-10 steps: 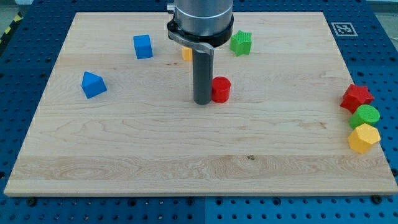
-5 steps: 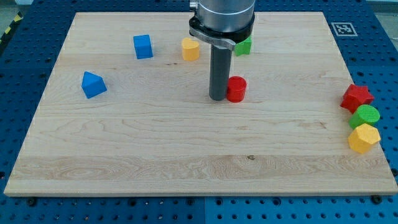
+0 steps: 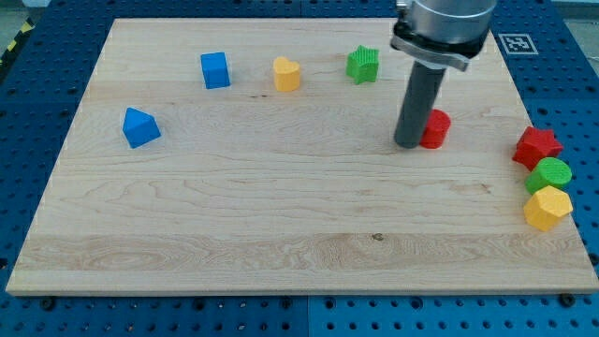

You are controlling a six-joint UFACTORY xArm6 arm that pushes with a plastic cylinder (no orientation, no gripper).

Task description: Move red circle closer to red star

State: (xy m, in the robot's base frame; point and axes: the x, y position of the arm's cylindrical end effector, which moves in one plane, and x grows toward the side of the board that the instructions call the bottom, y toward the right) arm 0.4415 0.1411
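The red circle (image 3: pixel 435 129) sits on the wooden board at the view's right of centre. My tip (image 3: pixel 408 144) touches its left side, and the rod hides part of it. The red star (image 3: pixel 536 146) lies near the board's right edge, some way to the right of the red circle and slightly lower.
A green circle (image 3: pixel 549 174) and a yellow hexagon (image 3: pixel 547 207) lie just below the red star. A green star (image 3: pixel 362 64), a yellow block (image 3: pixel 286 73) and a blue cube (image 3: pixel 214 70) stand along the top. A blue block (image 3: pixel 140 127) sits at the left.
My tip has slid to the view's right, pushing the red circle with it from the board's middle toward the red star. The other blocks have not moved.
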